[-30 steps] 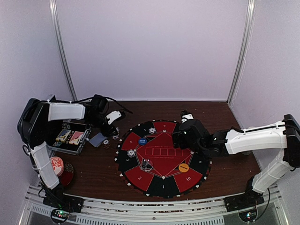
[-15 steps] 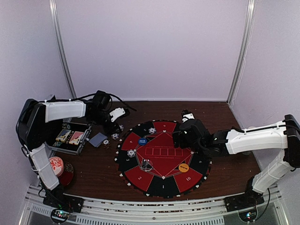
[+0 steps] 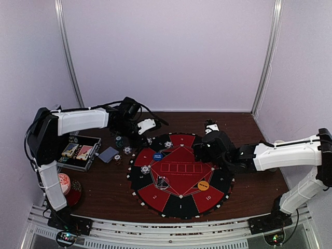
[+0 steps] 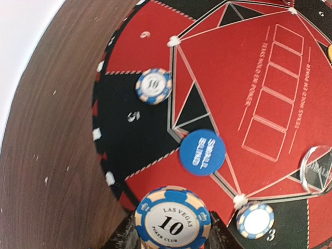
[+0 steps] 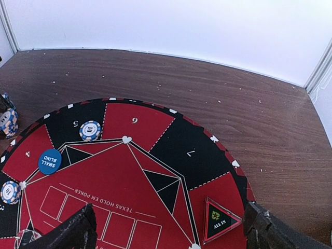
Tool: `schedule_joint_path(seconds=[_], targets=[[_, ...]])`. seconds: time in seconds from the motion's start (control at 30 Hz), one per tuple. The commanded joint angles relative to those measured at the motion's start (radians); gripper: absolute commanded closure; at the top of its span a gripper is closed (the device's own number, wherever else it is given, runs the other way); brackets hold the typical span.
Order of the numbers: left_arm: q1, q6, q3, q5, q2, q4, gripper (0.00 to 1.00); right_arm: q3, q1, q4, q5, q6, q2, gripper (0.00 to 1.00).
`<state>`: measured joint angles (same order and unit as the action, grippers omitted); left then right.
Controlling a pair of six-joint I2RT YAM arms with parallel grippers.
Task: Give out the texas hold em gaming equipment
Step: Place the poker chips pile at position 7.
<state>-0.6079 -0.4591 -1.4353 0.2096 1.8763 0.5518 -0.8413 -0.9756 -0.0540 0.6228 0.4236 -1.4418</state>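
Observation:
My left gripper [image 3: 149,136] is shut on a blue-and-cream "10" poker chip [image 4: 173,220] and holds it above the mat's far left edge, near seat 4. On the round red-and-black mat [image 3: 181,199] lie a chip at seat 5 [image 4: 154,86], a chip at seat 3 [image 4: 255,220], the blue "small blind" disc [image 4: 202,152] and the orange disc [image 3: 203,185]. My right gripper [image 5: 171,236] is open and empty over the mat's far right, with a triangular "all in" marker [image 5: 218,220] lying between its fingers. Grey-blue cards [image 3: 108,154] lie on the table to the left.
An open case [image 3: 78,151] with cards stands at the far left. Loose chips [image 3: 119,141] lie between it and the mat. A red-and-white patterned disc [image 3: 63,181] sits at the near left. A clear disc [image 3: 163,182] lies on the mat.
My left gripper has swung right from beside the case to the mat's far left edge, carrying the chip. The right arm has barely shifted.

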Motion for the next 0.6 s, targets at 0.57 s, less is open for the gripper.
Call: schedule_joint_path(seconds=[0.57], targets=[[-0.195,0.092,-0.647,0.055,0.484,0.048,0.83,0.070,0.028,0.021,0.081,0.092,0.173,0.00]])
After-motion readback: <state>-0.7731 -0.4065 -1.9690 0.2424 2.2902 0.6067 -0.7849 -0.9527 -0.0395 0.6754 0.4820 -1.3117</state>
